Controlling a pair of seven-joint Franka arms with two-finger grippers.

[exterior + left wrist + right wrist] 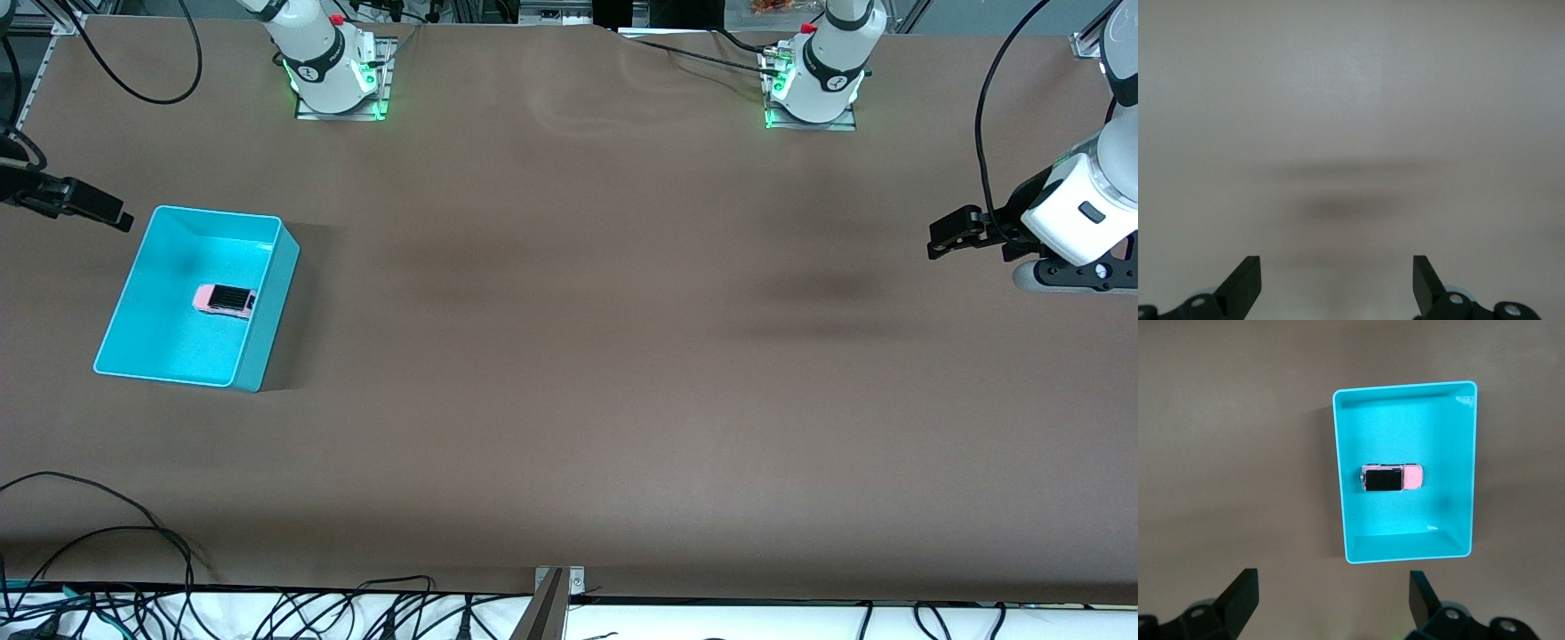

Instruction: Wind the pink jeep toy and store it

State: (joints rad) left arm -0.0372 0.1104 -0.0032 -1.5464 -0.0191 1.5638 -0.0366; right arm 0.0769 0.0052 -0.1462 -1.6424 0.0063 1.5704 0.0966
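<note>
The pink jeep toy (pixel 225 300) lies on the floor of the cyan bin (pixel 218 214), at the right arm's end of the table. In the right wrist view the jeep (pixel 1392 477) shows its black roof and pink hood inside the bin (pixel 1405 387). My right gripper (pixel 117 217) hangs open and empty in the air beside the bin, over the table's edge at that end; its fingertips (pixel 1241 587) frame bare table. My left gripper (pixel 944 240) is open and empty over the bare table at the left arm's end, and its wrist view (pixel 1337 270) shows only tabletop.
The two arm bases (pixel 333 80) (pixel 813 89) stand along the edge farthest from the front camera. Loose black cables (pixel 133 551) lie along the edge nearest to it. A metal bracket (pixel 560 582) sits at the middle of that edge.
</note>
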